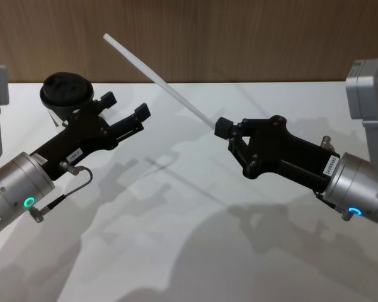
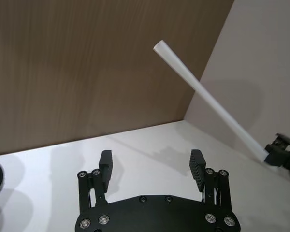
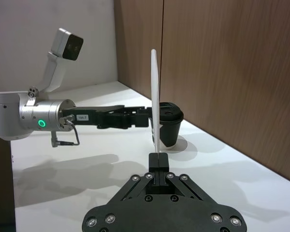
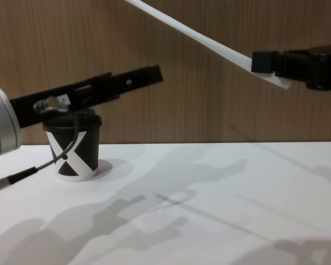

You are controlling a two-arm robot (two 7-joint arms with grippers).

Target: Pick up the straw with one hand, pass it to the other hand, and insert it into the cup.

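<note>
Above the table (image 1: 176, 220), the right gripper (image 1: 223, 128) is clamped on the straw's (image 1: 157, 78) lower end, and the shaft slants up toward the left. The left gripper (image 1: 126, 106) hangs wide open near the cup (image 1: 66, 91). For a clean handover it should straddle the mid-shaft squarely and close firmly before the right lets go.
</note>
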